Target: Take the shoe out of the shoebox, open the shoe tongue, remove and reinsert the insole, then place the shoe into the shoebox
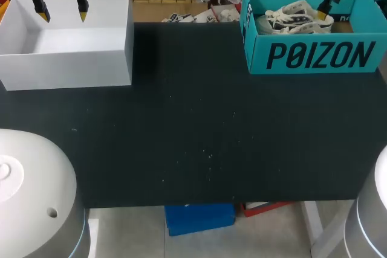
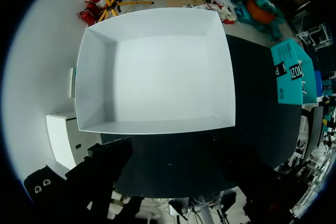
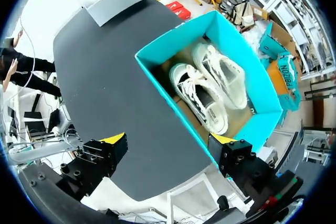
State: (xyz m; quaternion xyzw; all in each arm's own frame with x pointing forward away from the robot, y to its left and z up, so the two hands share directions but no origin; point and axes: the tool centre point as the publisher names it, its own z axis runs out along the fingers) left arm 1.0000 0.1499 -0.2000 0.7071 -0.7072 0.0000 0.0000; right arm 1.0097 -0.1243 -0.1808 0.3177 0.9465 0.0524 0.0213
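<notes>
A teal shoebox [image 1: 314,55] stands open at the table's far right, also seen in the right wrist view [image 3: 157,74]. Two white sneakers lie in it side by side, one [image 3: 202,98] nearer my gripper, the other [image 3: 223,74] beyond it; from the head view they show as a pair [image 1: 296,17]. My right gripper [image 3: 168,140] hangs open above the box's near wall, nothing between its fingers; in the head view it [image 1: 323,9] is over the sneakers. My left gripper [image 1: 61,12] hovers open over the white box, its dark fingers [image 2: 105,163] spread wide.
An empty white box [image 1: 66,58] sits at the far left [image 2: 157,72]. The black tabletop [image 1: 193,137] stretches between the two boxes and toward the front edge. The teal box [image 2: 291,74] shows off to the side in the left wrist view.
</notes>
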